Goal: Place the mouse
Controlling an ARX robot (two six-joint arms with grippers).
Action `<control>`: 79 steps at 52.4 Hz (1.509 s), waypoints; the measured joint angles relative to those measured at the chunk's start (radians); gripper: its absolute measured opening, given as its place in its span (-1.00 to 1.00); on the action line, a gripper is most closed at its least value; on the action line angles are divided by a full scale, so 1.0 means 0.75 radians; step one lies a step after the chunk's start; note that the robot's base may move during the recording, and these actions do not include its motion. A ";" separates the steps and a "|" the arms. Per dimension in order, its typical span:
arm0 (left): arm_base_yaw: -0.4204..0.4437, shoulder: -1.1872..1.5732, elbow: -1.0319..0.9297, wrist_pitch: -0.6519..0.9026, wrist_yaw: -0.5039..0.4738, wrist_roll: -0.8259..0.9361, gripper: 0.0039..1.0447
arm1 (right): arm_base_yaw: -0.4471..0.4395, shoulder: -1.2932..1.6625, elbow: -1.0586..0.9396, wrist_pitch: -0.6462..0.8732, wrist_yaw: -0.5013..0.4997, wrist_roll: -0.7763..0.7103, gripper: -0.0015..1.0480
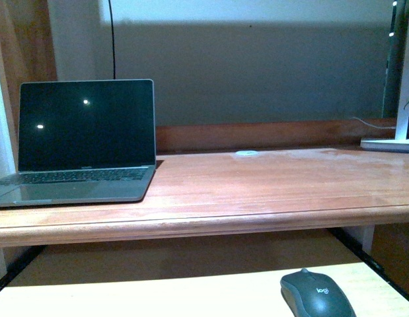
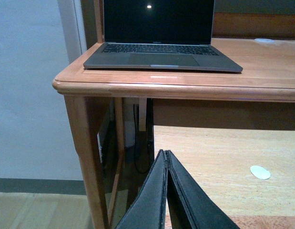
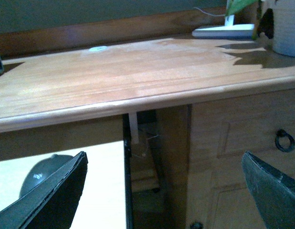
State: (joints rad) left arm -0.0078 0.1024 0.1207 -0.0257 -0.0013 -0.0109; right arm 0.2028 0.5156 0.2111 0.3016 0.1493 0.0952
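The mouse (image 1: 316, 295) lies on the pale lower surface (image 1: 158, 297), towards my right and near that surface's right edge, its logo facing up. In my right wrist view the mouse (image 3: 41, 174) is partly hidden behind one finger (image 3: 56, 195) of my right end effector (image 3: 164, 160), which is spread wide and holds nothing; I cannot tell whether that finger touches the mouse. My left end effector (image 2: 165, 152) is pressed together, its two dark fingers meeting at the tips, also holding nothing. Above, on the wooden upper surface (image 1: 257, 191), an open laptop (image 1: 85, 142) with a dark screen stands at the left. A small white disc (image 1: 246, 153) lies near the back edge, well apart from the laptop.
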 joint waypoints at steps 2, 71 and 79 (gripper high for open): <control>0.002 -0.008 -0.011 0.003 -0.002 0.000 -0.95 | 0.030 0.063 0.038 0.012 0.014 0.000 0.86; 0.003 -0.130 -0.149 0.027 0.001 0.000 -0.95 | 0.616 1.387 0.697 -0.025 0.415 0.053 0.86; 0.003 -0.130 -0.149 0.027 0.001 0.000 -0.95 | 0.592 1.434 0.728 -0.056 0.401 0.072 0.86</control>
State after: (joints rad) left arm -0.0055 0.0051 0.0090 -0.0055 -0.0006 -0.0109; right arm 0.6468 1.5909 0.7570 0.2596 0.4503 0.1490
